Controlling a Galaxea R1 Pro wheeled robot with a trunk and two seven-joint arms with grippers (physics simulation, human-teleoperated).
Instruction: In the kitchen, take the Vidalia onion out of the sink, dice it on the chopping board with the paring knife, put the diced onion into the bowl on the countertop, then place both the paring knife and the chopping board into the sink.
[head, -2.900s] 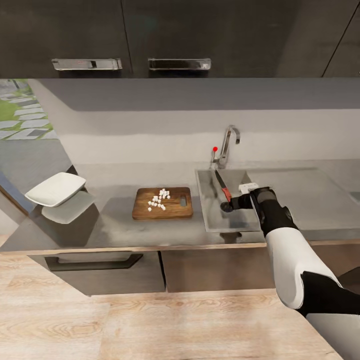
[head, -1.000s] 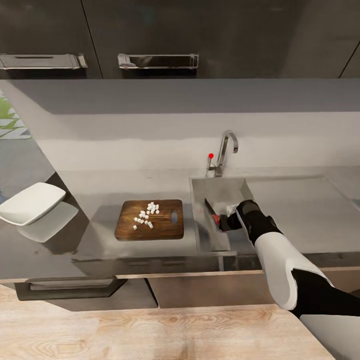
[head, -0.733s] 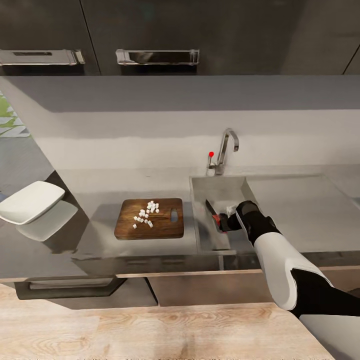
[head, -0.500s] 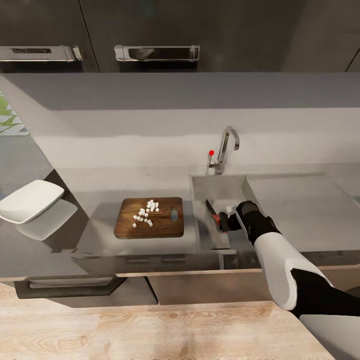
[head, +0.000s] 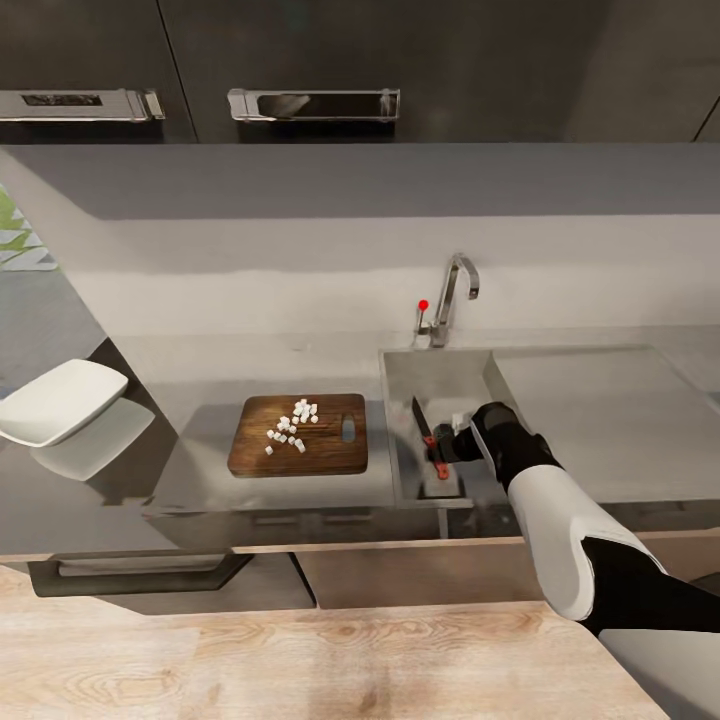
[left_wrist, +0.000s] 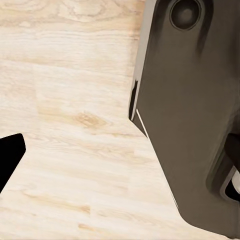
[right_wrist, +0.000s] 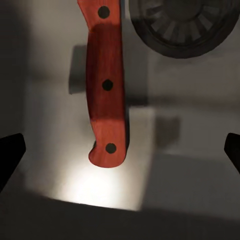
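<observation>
Right gripper (head: 447, 447) lowered into the sink (head: 402, 420), fingers spread wide: in the right wrist view only the dark fingertips (right_wrist: 10, 152) at the two edges, well apart, nothing pinched between them. Directly beneath and between them, the paring knife (head: 430, 448), released and lying flat on the grey basin floor. Red handle (right_wrist: 105, 85) with three dark rivets square in the gap between the fingers, touching neither; round drain (right_wrist: 187, 22) just beside the handle, off to one side. From the head view, dark blade pointing away from the gripper toward the faucet (head: 450, 295) (small red knob next to it), handle end nearest the wrist.

Beyond the sink's rim on the side away from the right arm, the chopping board (head: 297, 448) flat on the countertop (head: 190, 470), slot handle at the short end nearest the sink. Diced onion (head: 290, 428) in small white cubes clustered on the board's upper middle, not yet in the bowl. Bowl (head: 60, 402), white and squarish, well apart from the gripper, far past the board near the counter's corner.

Left gripper: one dark fingertip (left_wrist: 9, 157) at each side edge of the left wrist view, above light wood floor (left_wrist: 65, 100) and beside a dark robot body panel (left_wrist: 192, 110); spread wide apart.
</observation>
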